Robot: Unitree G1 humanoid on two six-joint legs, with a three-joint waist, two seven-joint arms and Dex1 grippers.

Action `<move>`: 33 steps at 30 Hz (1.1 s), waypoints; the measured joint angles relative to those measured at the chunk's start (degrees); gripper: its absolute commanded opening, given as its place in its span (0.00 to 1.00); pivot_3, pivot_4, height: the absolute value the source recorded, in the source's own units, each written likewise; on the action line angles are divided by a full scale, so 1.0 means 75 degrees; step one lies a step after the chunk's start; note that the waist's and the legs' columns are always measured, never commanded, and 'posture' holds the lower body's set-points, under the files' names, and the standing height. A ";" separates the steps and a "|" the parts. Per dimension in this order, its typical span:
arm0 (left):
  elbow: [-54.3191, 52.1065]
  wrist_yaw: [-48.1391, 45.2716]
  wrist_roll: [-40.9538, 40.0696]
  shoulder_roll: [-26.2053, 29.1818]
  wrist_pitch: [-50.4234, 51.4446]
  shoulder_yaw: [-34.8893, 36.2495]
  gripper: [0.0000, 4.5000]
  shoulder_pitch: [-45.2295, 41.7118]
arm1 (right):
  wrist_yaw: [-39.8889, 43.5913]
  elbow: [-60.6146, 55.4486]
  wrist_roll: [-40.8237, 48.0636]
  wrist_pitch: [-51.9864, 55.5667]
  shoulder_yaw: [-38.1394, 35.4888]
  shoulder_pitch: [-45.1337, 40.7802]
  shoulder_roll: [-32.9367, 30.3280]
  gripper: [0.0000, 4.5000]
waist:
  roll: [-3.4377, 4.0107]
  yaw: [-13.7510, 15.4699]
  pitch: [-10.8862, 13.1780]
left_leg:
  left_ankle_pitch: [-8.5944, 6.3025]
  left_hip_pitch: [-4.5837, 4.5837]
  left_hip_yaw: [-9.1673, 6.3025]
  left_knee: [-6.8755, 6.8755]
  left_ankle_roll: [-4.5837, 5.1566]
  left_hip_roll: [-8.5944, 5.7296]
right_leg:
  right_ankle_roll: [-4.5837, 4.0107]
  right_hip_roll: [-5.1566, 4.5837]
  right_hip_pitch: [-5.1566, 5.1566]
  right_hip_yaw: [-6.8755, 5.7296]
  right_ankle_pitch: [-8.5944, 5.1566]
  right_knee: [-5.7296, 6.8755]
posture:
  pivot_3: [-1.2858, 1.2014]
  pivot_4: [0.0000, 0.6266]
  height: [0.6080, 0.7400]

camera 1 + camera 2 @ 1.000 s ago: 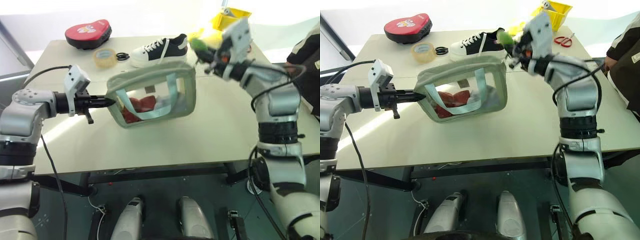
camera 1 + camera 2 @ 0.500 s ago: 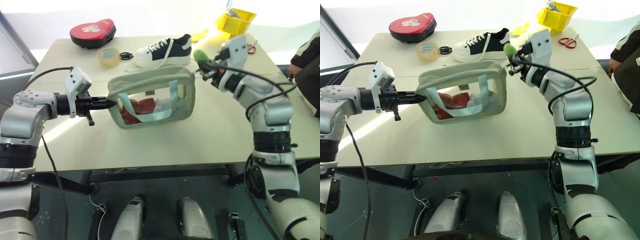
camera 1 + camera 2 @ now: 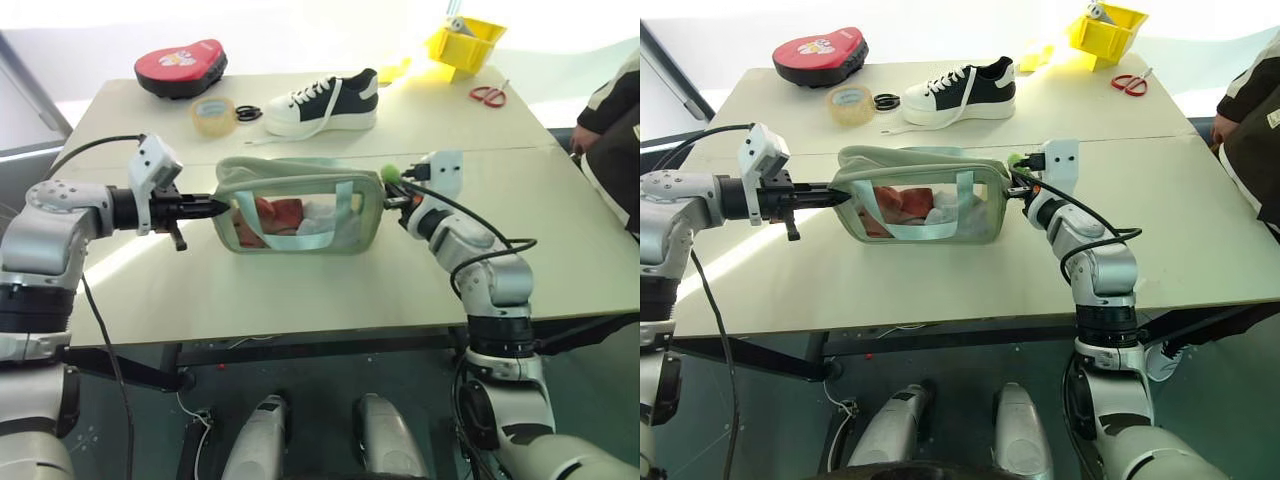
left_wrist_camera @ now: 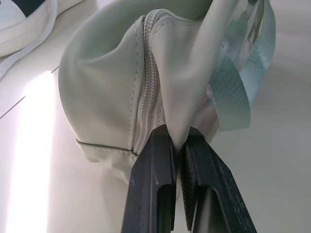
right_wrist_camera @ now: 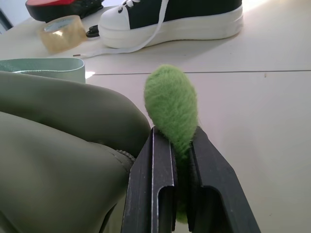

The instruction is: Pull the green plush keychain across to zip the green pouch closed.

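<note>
Pouch (image 3: pixel 298 205) has dropped from mid-air onto the surface (image 3: pixel 300 290) as the right gripper (image 5: pixel 181 145), jaws clamped on the keychain (image 5: pixel 171 104), sank. Left gripper (image 4: pixel 176 150) still pinches the opposite end. Zip looks about closed. Count: one pouch, one keychain, one shoe (image 3: pixel 318 100), one tape roll (image 3: pixel 211 115).

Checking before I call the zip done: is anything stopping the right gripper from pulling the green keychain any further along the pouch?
Yes, the end of the zip stops it. The right gripper is shut on the green plush keychain at the green pouch's right end, with bare table beyond.
</note>
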 measured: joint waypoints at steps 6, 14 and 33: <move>0.0012 -0.0002 0.0039 0.0001 0.0000 0.0002 0.00 -0.0005 | -0.0029 0.0027 0.0040 0.0073 0.0068 0.0038 0.0109 0.00 | 0.0000 -0.0039 0.0000 | 0.0000 0.0001 -0.0001 -0.0001 0.0000 0.0000 | 0.0000 0.0000 0.0001 0.0000 0.0000 0.0000 | 0.52 0.24 1.00; 0.0012 0.0019 0.0070 0.0001 -0.0006 0.0014 0.00 -0.0005 | 0.0218 0.0167 0.0149 0.0303 0.0061 -0.0385 -0.0217 0.17 | 0.0001 -0.0048 0.0000 | 0.0000 0.0001 -0.0001 -0.0002 0.0000 0.0000 | 0.0000 0.0000 0.0001 0.0000 0.0000 0.0000 | 0.52 0.24 1.00; 0.0209 -0.0006 0.0169 -0.0018 -0.0258 0.0015 0.00 -0.0056 | 0.6823 0.0160 0.1102 -0.0354 0.1051 -0.2056 -0.5193 0.99 | 0.0003 -0.0045 0.0003 | -0.0017 0.0000 0.0019 0.0003 0.0027 0.0004 | 0.0004 -0.0005 0.0011 -0.0002 -0.0002 -0.0025 | 0.52 0.24 1.00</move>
